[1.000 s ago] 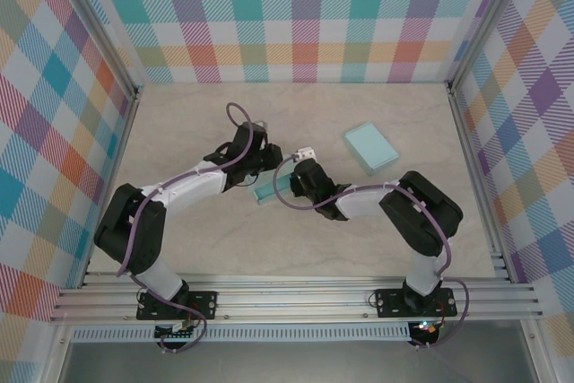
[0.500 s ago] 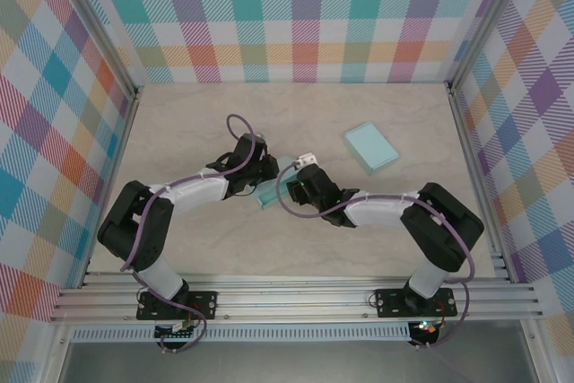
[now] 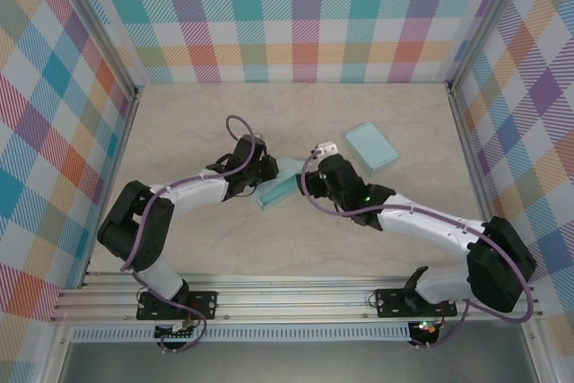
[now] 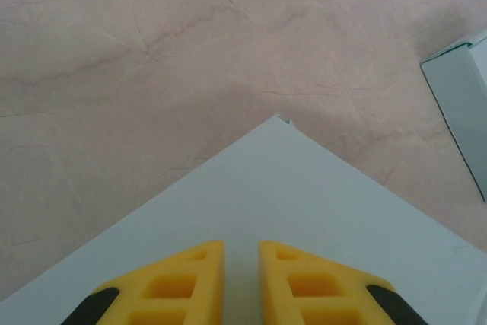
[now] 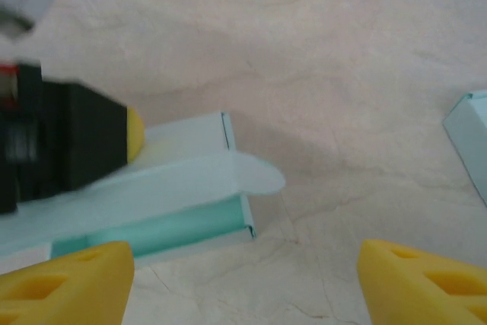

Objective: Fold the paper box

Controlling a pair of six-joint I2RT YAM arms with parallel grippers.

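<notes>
The pale teal paper box (image 3: 280,187) lies half-folded at the table's middle, its lid panel raised and a rounded tab sticking out. My left gripper (image 3: 263,174) is at its left end. In the left wrist view the yellow fingers (image 4: 190,279) stand almost together on the pale panel (image 4: 304,203), with nothing gripped between them. My right gripper (image 3: 311,182) is just right of the box, apart from it. In the right wrist view this gripper (image 5: 243,283) is wide open over bare table, with the box (image 5: 175,188) ahead and to the left.
A second, closed teal box (image 3: 371,146) lies at the back right, and its edge shows as a box corner (image 5: 470,142) in the right wrist view. Metal frame rails (image 3: 466,159) and plaid walls border the table. Bare tabletop (image 3: 359,248) lies in front.
My right gripper has drawn back to the right, off the box, and its arm has stretched out. The left gripper has stayed at the box, and the box has shifted slightly.
</notes>
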